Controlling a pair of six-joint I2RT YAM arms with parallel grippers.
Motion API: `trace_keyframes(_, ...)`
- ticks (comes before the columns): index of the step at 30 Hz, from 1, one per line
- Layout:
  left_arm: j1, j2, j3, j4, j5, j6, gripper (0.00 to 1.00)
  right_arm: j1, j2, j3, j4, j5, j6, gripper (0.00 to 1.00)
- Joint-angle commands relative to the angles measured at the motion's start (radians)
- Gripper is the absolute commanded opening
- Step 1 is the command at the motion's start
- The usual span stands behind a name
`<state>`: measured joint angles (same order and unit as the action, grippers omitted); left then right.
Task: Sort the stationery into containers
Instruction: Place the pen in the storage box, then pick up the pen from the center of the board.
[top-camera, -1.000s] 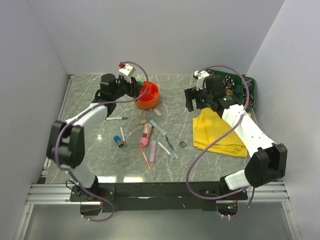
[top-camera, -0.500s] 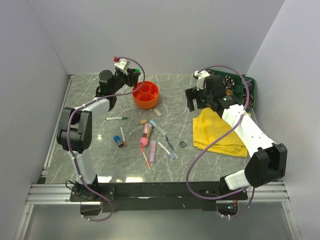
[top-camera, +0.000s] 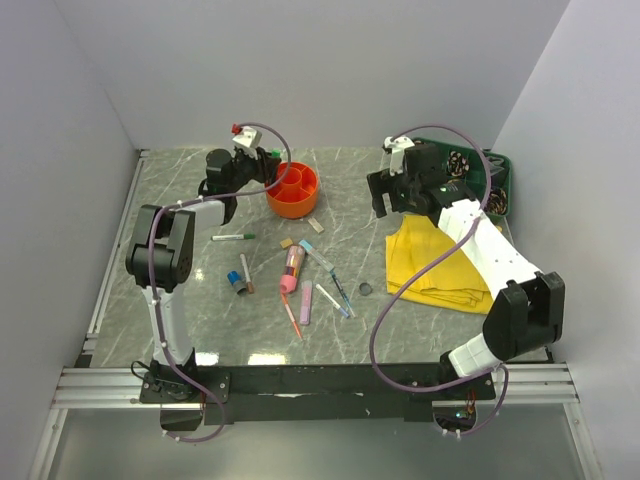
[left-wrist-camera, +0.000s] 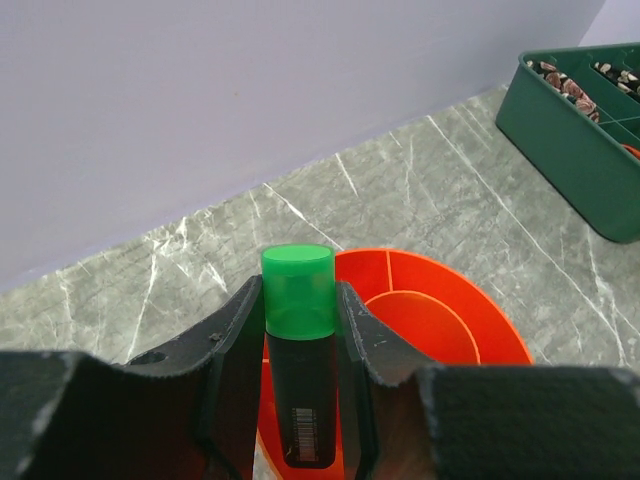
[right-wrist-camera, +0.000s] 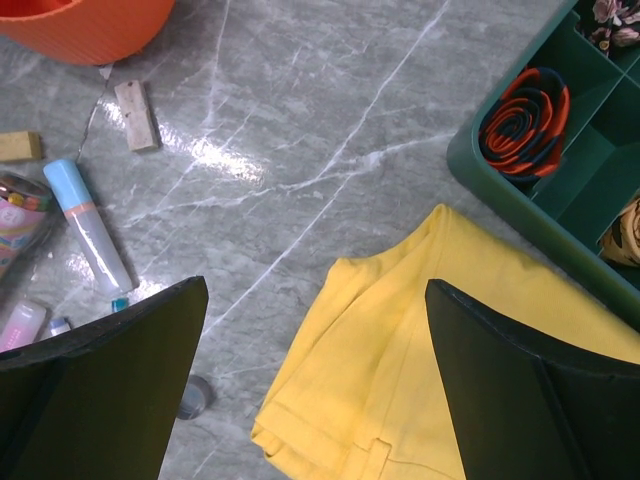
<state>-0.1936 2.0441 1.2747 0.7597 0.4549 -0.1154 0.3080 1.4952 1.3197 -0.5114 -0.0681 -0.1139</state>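
Left gripper (left-wrist-camera: 298, 330): pinching an upright green-capped marker (left-wrist-camera: 297, 285) between both fingers, at the left rim of the round orange organiser (left-wrist-camera: 500, 335), far side of the table, left of centre. Cannot tell whether the marker's lower end sits inside a ring compartment. Right gripper (right-wrist-camera: 315, 290): spread wide, holding nothing, hovering above the table (right-wrist-camera: 300, 120) between organiser and yellow cloth (right-wrist-camera: 400, 370). Green tray (right-wrist-camera: 480, 170) at far right, just beside the cloth: one cell with a rolled orange-and-black coil (right-wrist-camera: 525, 115), farther cells with small pink-and-dark pieces (left-wrist-camera: 565, 80). Loose near the organiser: small erasers (right-wrist-camera: 137, 113), a blue-capped pen (right-wrist-camera: 90, 225), nearer still a dark disc (right-wrist-camera: 195, 395).
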Motion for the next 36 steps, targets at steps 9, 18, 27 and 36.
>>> trace_keyframes(9,0.031,-0.07,0.02,0.037,0.028,-0.05,0.44,0.023,0.031,0.062,0.03,0.002,-0.009,0.98)
trace_keyframes(18,0.039,-0.176,-0.058,0.029,0.053,-0.095,0.52,0.042,0.04,0.085,0.024,-0.001,-0.017,0.98)
trace_keyframes(27,0.089,-0.503,-0.193,-0.299,0.036,-0.052,0.57,0.106,0.097,0.114,-0.071,-0.205,-0.127,0.91)
trace_keyframes(36,0.114,-0.806,-0.379,-0.691,-0.238,0.017,0.67,0.246,0.339,0.262,-0.052,-0.154,-0.095,0.76)
